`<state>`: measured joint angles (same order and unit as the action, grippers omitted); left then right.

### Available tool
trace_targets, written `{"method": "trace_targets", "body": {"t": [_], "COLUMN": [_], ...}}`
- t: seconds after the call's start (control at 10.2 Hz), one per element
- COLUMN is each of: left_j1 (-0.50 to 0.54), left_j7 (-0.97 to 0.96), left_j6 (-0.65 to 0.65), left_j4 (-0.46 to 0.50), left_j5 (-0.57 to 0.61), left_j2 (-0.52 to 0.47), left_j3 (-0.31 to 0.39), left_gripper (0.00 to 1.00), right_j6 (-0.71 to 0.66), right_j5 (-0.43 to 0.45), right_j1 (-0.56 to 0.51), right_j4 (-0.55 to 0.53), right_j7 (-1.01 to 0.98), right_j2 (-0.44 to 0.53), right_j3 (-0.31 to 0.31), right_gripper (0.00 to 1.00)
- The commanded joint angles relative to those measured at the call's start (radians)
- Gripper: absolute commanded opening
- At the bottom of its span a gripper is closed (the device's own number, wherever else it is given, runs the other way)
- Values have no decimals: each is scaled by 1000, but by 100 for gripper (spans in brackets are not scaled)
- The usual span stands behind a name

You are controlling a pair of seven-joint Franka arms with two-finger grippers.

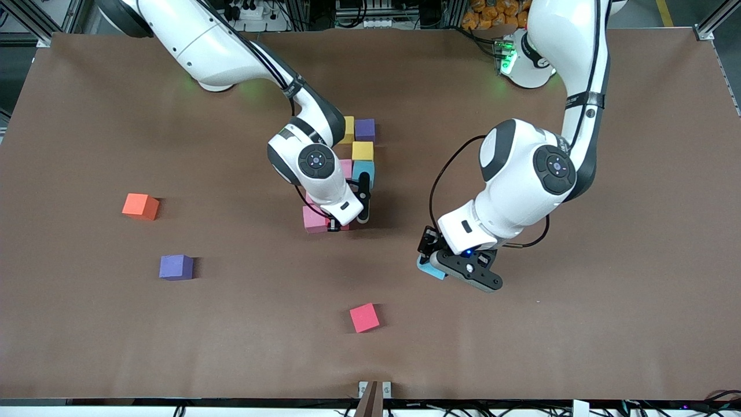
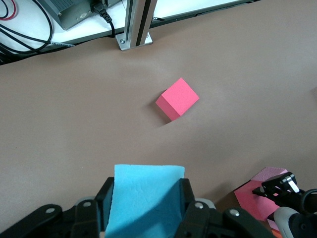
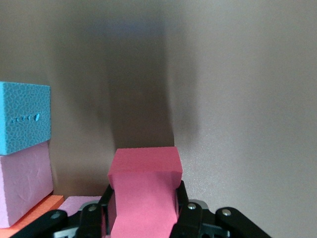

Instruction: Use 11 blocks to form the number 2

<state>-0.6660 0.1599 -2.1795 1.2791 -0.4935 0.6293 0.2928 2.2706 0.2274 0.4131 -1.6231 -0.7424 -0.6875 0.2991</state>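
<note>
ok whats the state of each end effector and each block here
left end effector: shut on a light blue block
right end effector: shut on a red block, at the partly built figure
orange block, purple block, loose red block: lying free

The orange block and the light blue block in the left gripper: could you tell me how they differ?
The orange block rests free on the table toward the right arm's end; the light blue block is clamped in the left gripper. Their colours differ. Both are plain cubes of similar size.
</note>
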Motion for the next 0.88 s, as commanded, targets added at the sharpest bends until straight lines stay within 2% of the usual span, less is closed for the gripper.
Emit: {"method": "trace_targets", "body": {"t": [0.0, 0.49, 0.59, 0.69, 0.78], "left_j1": [-6, -9, -9, -9, -9], "left_j7": [6, 6, 6, 6, 6], "left_j6": [0, -2, -2, -2, -2], "left_j4": [6, 5, 5, 5, 5], "left_j5": [9, 7, 9, 9, 9], "left_j2": [-3, -3, -3, -3, -3], "left_j3": [0, 0, 0, 0, 0], "left_gripper": [56, 57, 58, 58, 58], "right_j6": [21, 41, 43, 43, 44], "right_j5": [35, 33, 32, 32, 32], "right_j1": [-5, -2, -2, 0, -2], "right_j4": [-8, -8, -9, -9, -15], "right_j7": [-9, 3, 17, 44, 49], "right_j2": [-7, -12, -12, -12, -12], "right_j3": [2, 2, 0, 0, 0], "right_gripper": [0, 0, 34, 91, 100]}}
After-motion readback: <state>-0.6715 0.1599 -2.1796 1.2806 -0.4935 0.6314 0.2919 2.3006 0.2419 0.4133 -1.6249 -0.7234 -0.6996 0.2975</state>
